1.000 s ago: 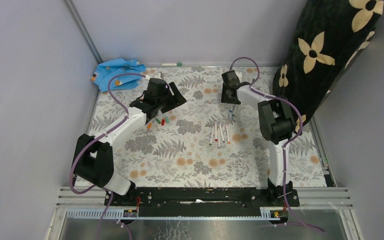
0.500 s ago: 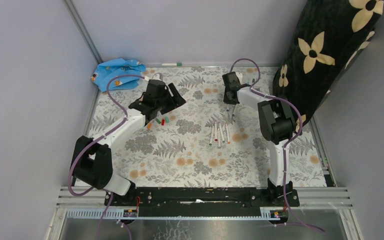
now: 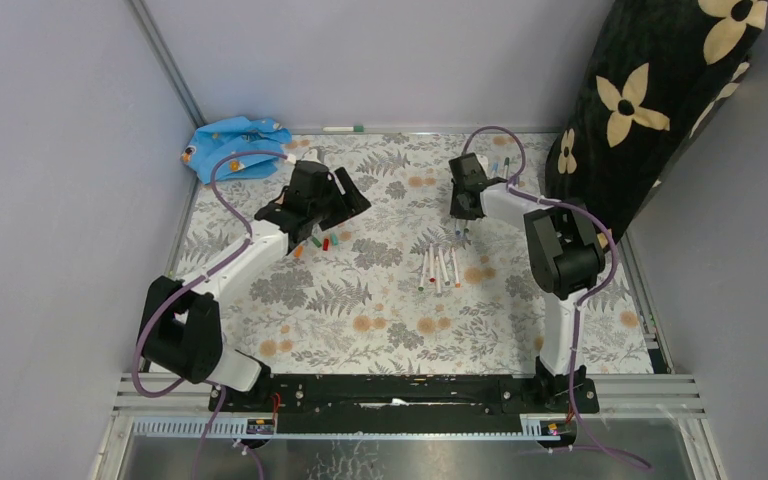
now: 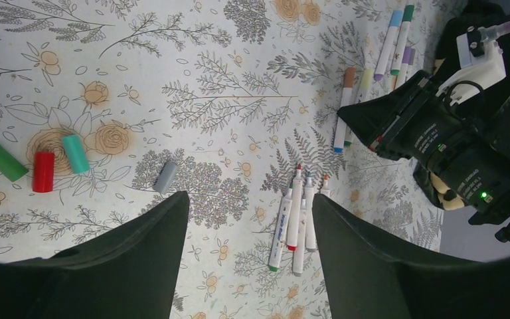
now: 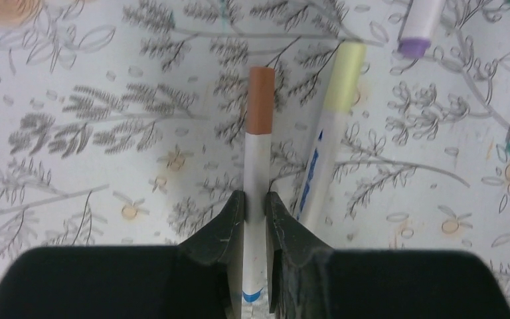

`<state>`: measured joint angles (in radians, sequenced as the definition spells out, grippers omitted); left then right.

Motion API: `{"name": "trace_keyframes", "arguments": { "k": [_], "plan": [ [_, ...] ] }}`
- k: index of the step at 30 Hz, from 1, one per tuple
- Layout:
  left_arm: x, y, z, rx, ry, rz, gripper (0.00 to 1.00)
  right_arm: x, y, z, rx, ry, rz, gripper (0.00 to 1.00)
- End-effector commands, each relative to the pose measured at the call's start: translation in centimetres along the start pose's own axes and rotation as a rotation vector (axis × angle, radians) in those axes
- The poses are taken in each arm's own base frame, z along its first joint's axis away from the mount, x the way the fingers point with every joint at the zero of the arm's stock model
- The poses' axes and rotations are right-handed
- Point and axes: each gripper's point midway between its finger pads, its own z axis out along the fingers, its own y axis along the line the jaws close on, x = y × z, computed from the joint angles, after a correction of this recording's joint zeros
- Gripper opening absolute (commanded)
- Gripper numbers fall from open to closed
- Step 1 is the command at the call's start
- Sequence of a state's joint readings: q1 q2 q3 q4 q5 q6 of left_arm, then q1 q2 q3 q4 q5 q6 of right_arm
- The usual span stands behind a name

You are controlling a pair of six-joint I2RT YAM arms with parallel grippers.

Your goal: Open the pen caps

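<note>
Right pincer (image 5: 254,199) nudged back toward the base, clamping brown-capped pen (image 5: 259,153), grip visible only from its wrist, left pincer (image 4: 249,199) spread.

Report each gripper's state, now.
Left gripper: open, holding nothing.
Right gripper: closed on the brown-capped pen.

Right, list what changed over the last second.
The right fingers closed on the brown-capped pen, and that arm edged slightly back toward the base. The left fingers stayed open above the loose caps; the row of uncapped pens did not move.
</note>
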<state>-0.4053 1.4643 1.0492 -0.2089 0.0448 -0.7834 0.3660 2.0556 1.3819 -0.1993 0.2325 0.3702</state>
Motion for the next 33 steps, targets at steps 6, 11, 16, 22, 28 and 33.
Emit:
{"name": "trace_keyframes", "arguments": {
  "k": [6, 11, 16, 22, 28, 33],
  "plan": [
    [0.1, -3.8, -1.1, 0.193, 0.009, -0.007, 0.75, -1.7, 4.9, -8.1, -0.174, -0.088, -0.110, 0.00],
    [0.7, -4.3, -1.4, 0.229, 0.035, -0.016, 0.75, -0.6, 7.9, -11.7, -0.287, -0.108, -0.145, 0.00],
    [1.3, -4.8, -1.7, 0.272, 0.055, -0.058, 0.76, 1.6, 11.0, -15.4, -0.415, -0.116, -0.184, 0.00],
    [1.5, -6.0, -2.2, 0.336, 0.072, -0.093, 0.77, 4.2, 14.0, -19.7, -0.536, -0.127, -0.242, 0.00],
    [1.5, -6.4, -2.4, 0.356, 0.082, -0.109, 0.79, 5.5, 15.8, -22.7, -0.612, -0.140, -0.267, 0.00],
    [1.9, -6.3, -2.3, 0.359, 0.097, -0.122, 0.79, 6.1, 17.0, -24.0, -0.654, -0.146, -0.273, 0.00]
  ]
}}
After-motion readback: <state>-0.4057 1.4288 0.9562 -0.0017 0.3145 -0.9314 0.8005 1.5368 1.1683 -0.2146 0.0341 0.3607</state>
